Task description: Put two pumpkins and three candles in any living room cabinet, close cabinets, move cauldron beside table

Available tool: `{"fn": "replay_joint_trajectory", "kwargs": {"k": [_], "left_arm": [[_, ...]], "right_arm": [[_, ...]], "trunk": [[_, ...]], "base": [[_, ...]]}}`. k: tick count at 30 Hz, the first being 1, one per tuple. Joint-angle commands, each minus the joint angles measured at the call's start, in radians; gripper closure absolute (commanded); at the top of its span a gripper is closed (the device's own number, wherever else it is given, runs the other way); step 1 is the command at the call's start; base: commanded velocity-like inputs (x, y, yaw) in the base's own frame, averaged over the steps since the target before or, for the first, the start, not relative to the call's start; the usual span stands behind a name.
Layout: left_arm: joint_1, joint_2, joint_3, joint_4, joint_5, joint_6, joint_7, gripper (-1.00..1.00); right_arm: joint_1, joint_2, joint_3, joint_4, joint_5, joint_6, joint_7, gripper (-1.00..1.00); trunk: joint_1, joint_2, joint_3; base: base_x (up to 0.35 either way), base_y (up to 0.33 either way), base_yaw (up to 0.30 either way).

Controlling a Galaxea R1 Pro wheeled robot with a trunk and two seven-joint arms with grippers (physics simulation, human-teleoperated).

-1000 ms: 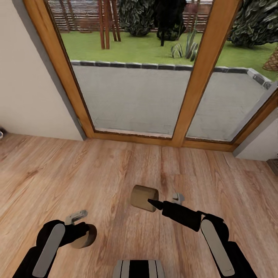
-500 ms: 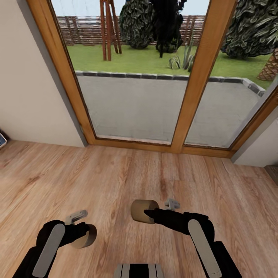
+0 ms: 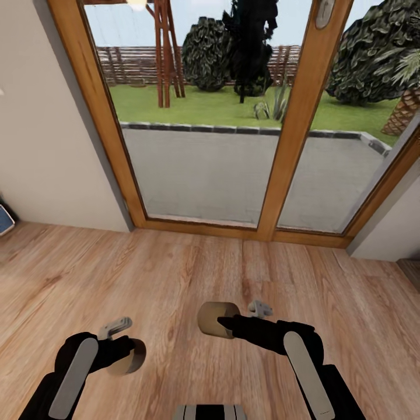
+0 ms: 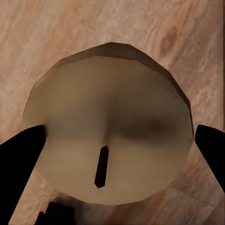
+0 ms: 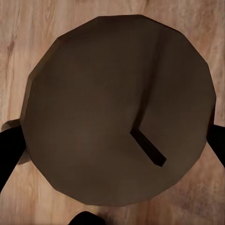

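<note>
Each of my grippers holds a stubby beige candle over the wood plank floor. In the head view the left gripper (image 3: 129, 357) is shut on one candle (image 3: 133, 357) at the lower left. The right gripper (image 3: 221, 322) is shut on another candle (image 3: 211, 318) near the middle. The left wrist view looks onto its candle's round end (image 4: 110, 124) with the dark wick, a black fingertip (image 4: 21, 154) on either side. In the right wrist view the darker candle end (image 5: 117, 110) sits between black fingers (image 5: 9, 150). Pumpkins, cabinet, cauldron and table are out of view.
Wood-framed glass doors (image 3: 289, 146) stand straight ahead, with a paved terrace and garden beyond. A pale wall (image 3: 41, 134) runs at the left, with a small blue object (image 3: 4, 220) at its foot. Another wall corner (image 3: 388, 233) juts in at the right. Open plank floor (image 3: 175, 274) lies ahead.
The head view has tilted upward, showing more of the garden and sky. My right arm has drawn back slightly with its candle. The left arm holds still.
</note>
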Motion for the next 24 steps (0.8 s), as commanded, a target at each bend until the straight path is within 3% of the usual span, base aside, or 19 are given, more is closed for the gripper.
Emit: {"fn": "replay_joint_trajectory", "kwargs": {"k": [1,6,13,24], "left_arm": [[0.000,0.001,0.001,-0.001,0.011,0.003,0.009,1.00],[0.000,0.003,0.000,0.000,0.013,0.004,0.009,1.00],[0.000,0.004,-0.001,0.002,0.047,0.005,0.009,1.00],[0.000,0.004,-0.002,0.002,0.051,0.005,0.009,1.00]], "right_arm": [[0.000,0.000,0.001,-0.001,-0.011,0.002,-0.010,1.00],[0.000,0.001,0.001,0.000,-0.011,-0.004,-0.009,1.00],[0.000,0.002,0.001,0.000,-0.011,-0.006,-0.011,1.00],[0.000,0.000,-0.001,0.000,-0.016,-0.003,-0.008,1.00]], "trunk": [[-0.001,0.000,0.003],[-0.003,0.001,0.023],[-0.006,0.003,0.050],[-0.011,0.005,0.092]], "base": [[0.000,0.000,0.000],[0.000,0.000,0.000],[0.000,0.000,0.000],[0.000,0.000,0.000]]}}
